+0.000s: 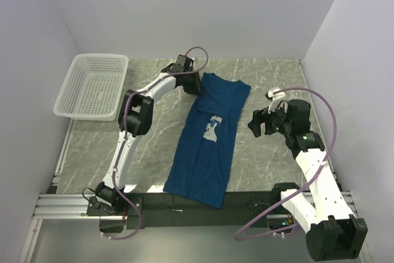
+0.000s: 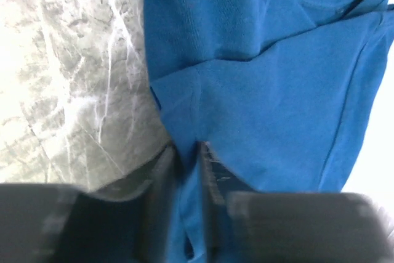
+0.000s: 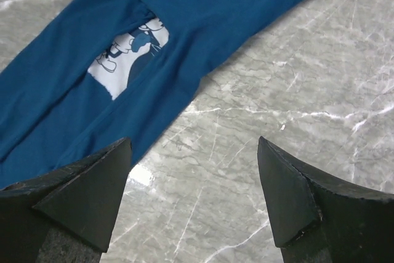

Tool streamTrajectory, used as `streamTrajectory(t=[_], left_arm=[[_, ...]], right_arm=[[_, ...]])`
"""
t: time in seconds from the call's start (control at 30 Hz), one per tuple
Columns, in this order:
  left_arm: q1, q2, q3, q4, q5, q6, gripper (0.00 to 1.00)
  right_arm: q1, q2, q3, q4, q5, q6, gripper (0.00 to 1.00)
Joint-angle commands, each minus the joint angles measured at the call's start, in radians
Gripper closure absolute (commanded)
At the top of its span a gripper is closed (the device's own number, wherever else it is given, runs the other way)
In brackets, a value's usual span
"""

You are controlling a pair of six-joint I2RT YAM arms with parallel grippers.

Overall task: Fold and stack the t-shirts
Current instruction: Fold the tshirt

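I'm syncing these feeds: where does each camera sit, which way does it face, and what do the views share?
Top external: above and behind the left arm and right arm, both in view, looking down at table, t-shirt and basket.
Left wrist: on the left arm, looking down past the left gripper, its jaws pinching t-shirt cloth.
Right wrist: on the right arm, looking down through the open right gripper at table and print.
Shared: all three show the t-shirt.

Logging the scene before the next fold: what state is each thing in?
t-shirt: flat on the table, sides folded inward, print partly showing.
basket: upright, empty.
left hand: closed on cloth at the t-shirt's far left corner.
right hand: open, holding nothing, beside the t-shirt.
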Motion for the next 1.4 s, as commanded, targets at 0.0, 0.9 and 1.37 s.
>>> streamTrajectory(t=[0.0, 0.9, 1.37], left_arm=[[0.003, 0.032, 0.009, -0.018, 0.031, -0.004, 0.77], [0.275, -0.331, -0.424, 0.259, -0.065, -0.204, 0.54], [0.137, -1.623, -1.321, 0.417, 0.001, 0.379, 0.04]], right_arm=[[-0.013, -0.017, 0.011, 0.018, -0.037, 0.018, 0.11], [0.035, 0.076, 0.021, -0.205, -0.305, -0.379, 0.12], [0.706, 0.161, -0.174, -0.099, -0.135, -1.019, 0.16]])
